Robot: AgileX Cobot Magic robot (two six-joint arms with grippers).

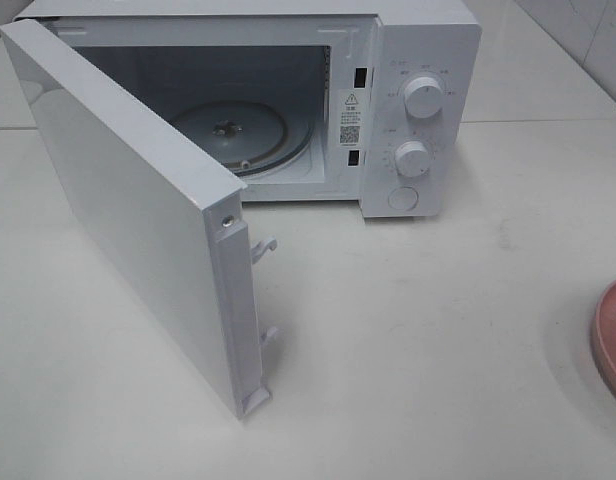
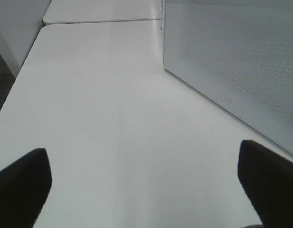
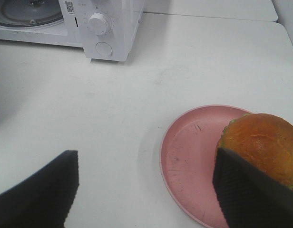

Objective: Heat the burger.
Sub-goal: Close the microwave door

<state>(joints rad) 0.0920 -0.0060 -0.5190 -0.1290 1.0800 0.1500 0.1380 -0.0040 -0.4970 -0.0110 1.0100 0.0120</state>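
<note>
A white microwave oven (image 1: pixel 288 100) stands at the back of a white tabletop (image 1: pixel 438 330) with its door (image 1: pixel 138 210) swung wide open toward the front left, two latch hooks (image 1: pixel 263 246) jutting from the door's free edge. Inside the bare cavity lies a round glass turntable (image 1: pixel 243 135). On the control panel to the right of the opening sit two round white dials, an upper dial (image 1: pixel 424 97) and a lower dial (image 1: pixel 412 158), with a round button (image 1: pixel 402 198) beneath them, and a warning sticker (image 1: pixel 350 115) is fixed to the inner frame.

The burger (image 3: pixel 260 145), its glossy golden-brown bun uppermost with a thin green edge of lettuce showing below, rests on a round pink plate (image 3: pixel 189 156) well to the right of the oven; in the high view only the plate's rim shows at the right edge of the frame.

The right hand (image 3: pixel 144 190) hovers over the tabletop at the plate, its dark fingers (image 3: pixel 39 192) spread wide; one finger stands in front of the burger's near side, whether touching it cannot be told, and the other is well clear over bare tabletop, so nothing is gripped. The left hand (image 2: pixel 146 185) is fully open and empty above bare tabletop, beside the perforated outer face of the oven door.
</note>
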